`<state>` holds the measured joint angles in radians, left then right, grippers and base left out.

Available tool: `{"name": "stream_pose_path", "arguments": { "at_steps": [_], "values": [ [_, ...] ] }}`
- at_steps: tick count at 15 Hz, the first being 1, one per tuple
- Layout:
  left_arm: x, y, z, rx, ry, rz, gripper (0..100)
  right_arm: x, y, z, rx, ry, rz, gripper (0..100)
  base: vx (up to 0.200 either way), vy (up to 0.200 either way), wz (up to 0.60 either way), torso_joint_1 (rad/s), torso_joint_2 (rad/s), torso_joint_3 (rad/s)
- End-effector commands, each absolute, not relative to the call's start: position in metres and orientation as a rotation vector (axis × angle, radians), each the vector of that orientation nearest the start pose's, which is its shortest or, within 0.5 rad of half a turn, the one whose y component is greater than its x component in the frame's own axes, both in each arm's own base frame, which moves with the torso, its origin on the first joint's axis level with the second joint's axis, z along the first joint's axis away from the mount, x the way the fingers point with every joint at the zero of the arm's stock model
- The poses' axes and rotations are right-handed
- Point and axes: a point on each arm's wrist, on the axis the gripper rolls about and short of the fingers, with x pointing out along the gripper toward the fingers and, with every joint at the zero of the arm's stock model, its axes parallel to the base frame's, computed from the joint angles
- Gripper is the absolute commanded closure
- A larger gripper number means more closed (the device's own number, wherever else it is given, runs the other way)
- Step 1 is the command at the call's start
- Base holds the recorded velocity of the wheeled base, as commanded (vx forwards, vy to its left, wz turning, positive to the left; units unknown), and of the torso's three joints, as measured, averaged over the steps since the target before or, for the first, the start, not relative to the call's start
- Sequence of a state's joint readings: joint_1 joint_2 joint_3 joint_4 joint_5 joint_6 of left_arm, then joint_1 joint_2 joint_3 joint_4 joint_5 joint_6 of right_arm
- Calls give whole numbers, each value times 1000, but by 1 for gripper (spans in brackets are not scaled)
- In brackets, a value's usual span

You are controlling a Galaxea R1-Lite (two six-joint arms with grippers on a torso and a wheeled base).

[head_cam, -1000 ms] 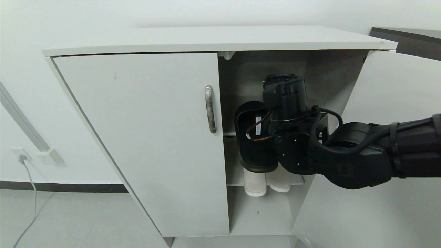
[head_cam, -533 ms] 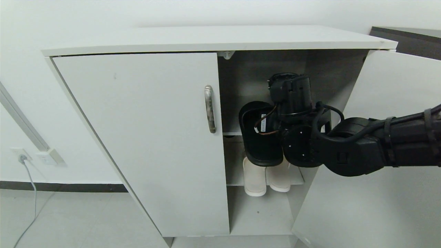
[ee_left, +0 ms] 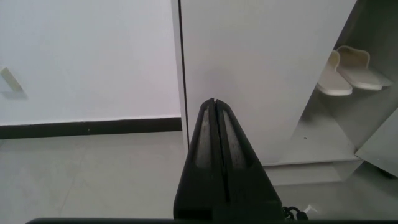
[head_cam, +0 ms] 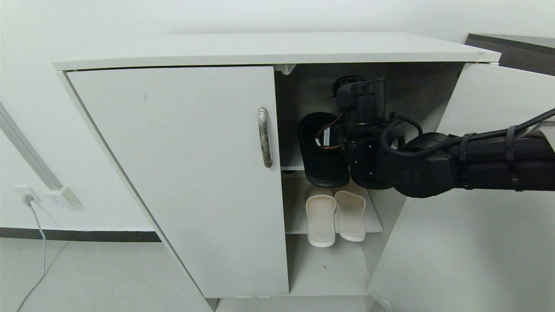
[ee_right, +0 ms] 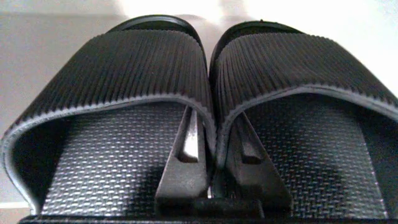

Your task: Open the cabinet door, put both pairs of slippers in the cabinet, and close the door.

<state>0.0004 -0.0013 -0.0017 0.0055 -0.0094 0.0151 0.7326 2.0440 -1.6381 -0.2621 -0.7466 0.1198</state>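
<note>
The right gripper (ee_right: 216,134), clamped on the black slippers (head_cam: 323,149), has risen inside the cabinet (head_cam: 260,47) above the white slippers (head_cam: 336,214) already shelved, so the upper shelf (head_cam: 288,167) looks next, then closing the open door (head_cam: 485,95)

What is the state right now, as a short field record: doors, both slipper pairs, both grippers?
cabinet: standing against the wall
left door: closed
right door: swung open
white slippers: side by side on the middle shelf, toes pointing in
black slippers: held together in the open half, above the white pair
right gripper: shut on the black slippers' inner edges
left gripper: shut, empty, outside the cabinet
task left: set the black pair down, close the right door
</note>
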Motion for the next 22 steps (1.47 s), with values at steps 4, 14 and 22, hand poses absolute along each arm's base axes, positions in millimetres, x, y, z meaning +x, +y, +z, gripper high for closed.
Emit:
{"name": "stream_pose_path", "arguments": {
  "at_steps": [4,14,22],
  "values": [
    [-23,0,75,14,3,-8,100,342,270,250,26,109,-19,100,0,0,0,0,0,0],
    [-23,0,75,14,5,-8,100,356,268,241,27,134,-29,100,0,0,0,0,0,0],
    [-23,0,75,14,3,-6,100,357,268,239,36,139,-32,0,0,0,0,0,0,0]
  ]
}}
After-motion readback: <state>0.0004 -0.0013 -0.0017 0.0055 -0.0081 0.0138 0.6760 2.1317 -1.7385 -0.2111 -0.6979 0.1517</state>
